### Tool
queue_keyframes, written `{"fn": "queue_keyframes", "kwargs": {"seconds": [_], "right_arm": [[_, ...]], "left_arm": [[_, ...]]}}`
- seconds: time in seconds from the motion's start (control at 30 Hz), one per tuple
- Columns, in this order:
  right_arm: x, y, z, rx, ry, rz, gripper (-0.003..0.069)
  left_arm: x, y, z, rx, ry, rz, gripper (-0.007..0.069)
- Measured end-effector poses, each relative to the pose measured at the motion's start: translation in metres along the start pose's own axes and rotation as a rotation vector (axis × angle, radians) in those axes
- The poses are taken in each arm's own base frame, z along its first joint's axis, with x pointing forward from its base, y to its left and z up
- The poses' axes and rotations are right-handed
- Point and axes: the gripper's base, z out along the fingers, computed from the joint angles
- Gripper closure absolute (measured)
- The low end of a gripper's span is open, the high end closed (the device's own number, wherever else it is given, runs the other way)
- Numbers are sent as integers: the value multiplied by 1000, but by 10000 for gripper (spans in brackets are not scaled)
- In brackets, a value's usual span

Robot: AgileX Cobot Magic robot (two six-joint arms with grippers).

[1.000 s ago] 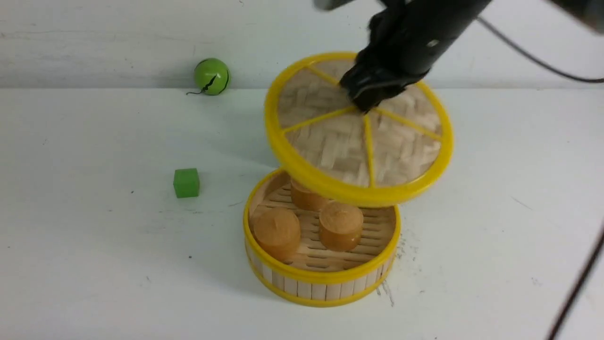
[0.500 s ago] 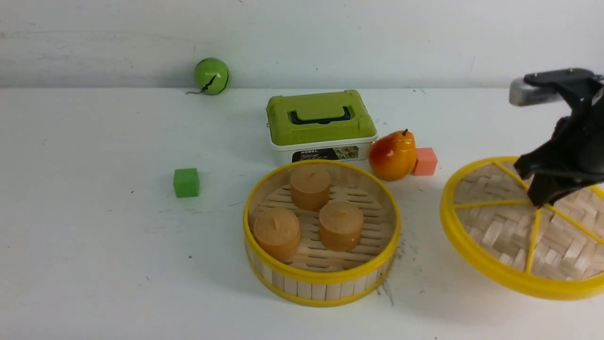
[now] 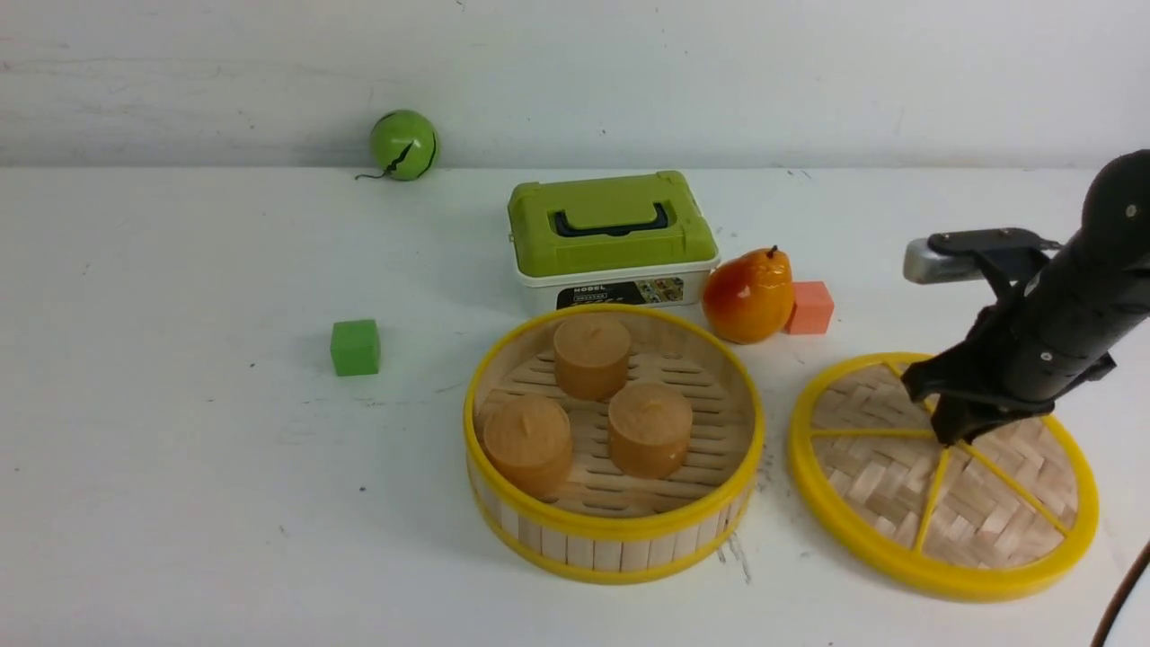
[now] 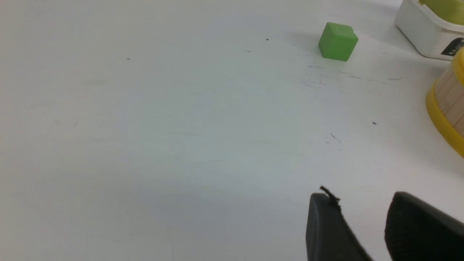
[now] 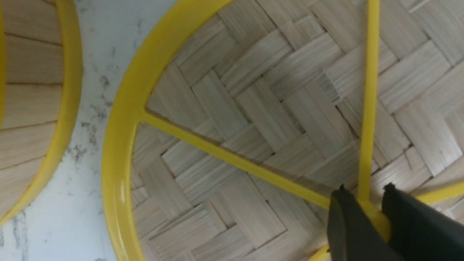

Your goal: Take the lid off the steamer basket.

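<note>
- The lid (image 3: pixel 867 481) is lying knob-up on the table (image 3: pixel 180 467), off to the right of the steamer basket (image 3: pixel 611 539). It is clear of the basket, with a strip of bare white top showing between the two yellow rims.
- Its near rim is sitting on the table; whether the far rim is fully down too, I cannot tell.
- The right gripper (image 3: pixel 948 438) is standing over the lid from above, planted at the hub where the five yellow spokes are meeting.
- The right wrist camera is showing the right gripper (image 5: pixel 365 194) pinching narrow around the centre knob. There is a black finger (image 5: pixel 344 224) on each side and yellow plastic filling the gap, with the lid (image 5: pixel 253 119) spreading out beyond it.
- The steamer basket (image 5: pixel 32 108) is just edging into that same view, beside the lid's rim and not touching it.
- The basket is standing open, and three brown cylinders (image 3: pixel 590 355) are sitting upright on its slatted floor.
- A green-lidded box (image 3: pixel 611 225) is sitting just behind the basket. A pear (image 3: pixel 747 295) is resting beside the box, and a pink cube (image 3: pixel 810 307) is tucked against the pear's far side.
- A green cube (image 3: pixel 355 347) is sitting well left of the basket, and a green ball (image 3: pixel 403 145) is resting back by the wall.
- In its own wrist view the left gripper (image 4: pixel 362 197) is hanging over bare table, fingers parted and gripping nothing. The green cube (image 4: pixel 338 41) and the basket's wall (image 4: pixel 447 105) are showing beyond it.
</note>
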Motion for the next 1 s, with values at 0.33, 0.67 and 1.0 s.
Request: {"fn": "queue_keyframes", "kwargs": {"seconds": [0.33, 0.67, 1.0], "right_arm": [[-1, 8, -29, -38, -61, 24, 311], [39, 37, -195, -57, -483, -44, 371], [171, 51, -251, -52, -788, -86, 661]], "left_arm": [[0, 0, 0, 0, 0, 0, 385], [0, 0, 0, 0, 0, 0, 385], [1, 0, 0, -1, 6, 0, 385]]}}
